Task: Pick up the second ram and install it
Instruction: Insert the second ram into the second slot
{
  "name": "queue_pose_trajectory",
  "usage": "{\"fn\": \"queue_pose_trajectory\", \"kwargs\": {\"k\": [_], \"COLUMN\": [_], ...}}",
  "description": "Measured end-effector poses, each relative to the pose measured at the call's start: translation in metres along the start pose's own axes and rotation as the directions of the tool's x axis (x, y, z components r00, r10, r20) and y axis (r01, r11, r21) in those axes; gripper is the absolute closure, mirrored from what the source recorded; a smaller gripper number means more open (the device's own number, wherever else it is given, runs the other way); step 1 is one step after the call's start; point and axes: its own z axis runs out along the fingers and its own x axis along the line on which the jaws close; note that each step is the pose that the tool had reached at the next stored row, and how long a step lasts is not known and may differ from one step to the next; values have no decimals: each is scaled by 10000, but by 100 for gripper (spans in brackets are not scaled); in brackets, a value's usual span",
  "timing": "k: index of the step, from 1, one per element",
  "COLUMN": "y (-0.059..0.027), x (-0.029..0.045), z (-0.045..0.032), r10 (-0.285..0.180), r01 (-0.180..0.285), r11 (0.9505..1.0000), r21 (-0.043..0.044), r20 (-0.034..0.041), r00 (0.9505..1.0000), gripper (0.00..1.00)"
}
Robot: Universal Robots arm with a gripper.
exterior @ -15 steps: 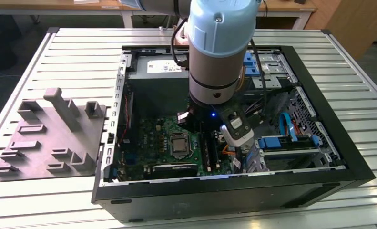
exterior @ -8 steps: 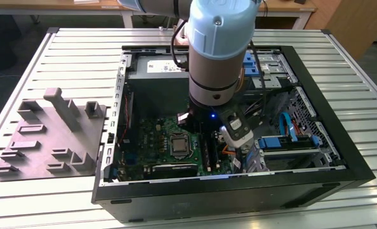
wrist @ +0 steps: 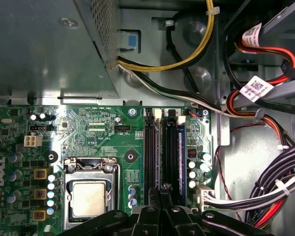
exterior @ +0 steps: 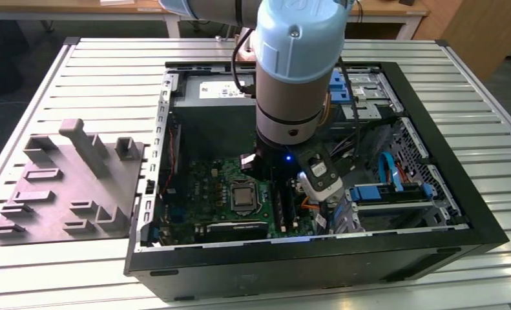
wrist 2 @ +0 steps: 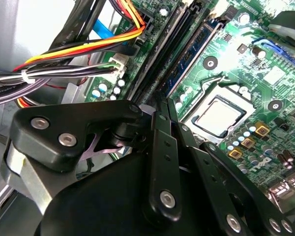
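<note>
- The exterior view takes in the whole scene: an open computer case (exterior: 427, 194) lying on a slatted metal table (exterior: 462, 77), with a grey moulded fixture (exterior: 66, 187) outside the case toward the exterior view's left.
- In that view the robot arm (exterior: 294, 71) reaches straight down into the case, its pale blue and grey wrist upright over the green motherboard (exterior: 212, 194).
- The first wrist view looks flat down on the motherboard (wrist: 103, 128): the processor socket (wrist: 88, 196), the long black memory slots (wrist: 150, 157) side by side, and bundled cables (wrist: 265, 182) beyond the board's edge.
- There the second ram (wrist: 180, 157) — a narrow blue strip — stands in a slot just beside the black ones, on the cable side.
- The second wrist view shows the same ram (wrist 2: 191, 54) at a slant, seated on edge beside the slots, with orange and yellow wires (wrist 2: 88, 46) nearby.
- The gripper (wrist: 162, 189) hangs low over the near end of the slots; its fingers (wrist 2: 162, 132) lie close together with nothing visible between them — whether they press the ram, I cannot tell.
</note>
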Motion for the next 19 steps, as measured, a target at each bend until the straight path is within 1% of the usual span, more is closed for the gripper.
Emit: {"fn": "queue_pose_trajectory", "kwargs": {"k": [13,15,16,19], "y": [-2,-2,-2,-1], "x": [1,1,1,1], "z": [16,17,17,16], "r10": [0,0,0,0], "r01": [0,0,0,0], "r11": [10000,10000,10000,10000], "r21": [4,0,0,4], "r20": [0,0,0,-1], "r00": [10000,10000,10000,10000], "gripper": [88,87,81,81]}}
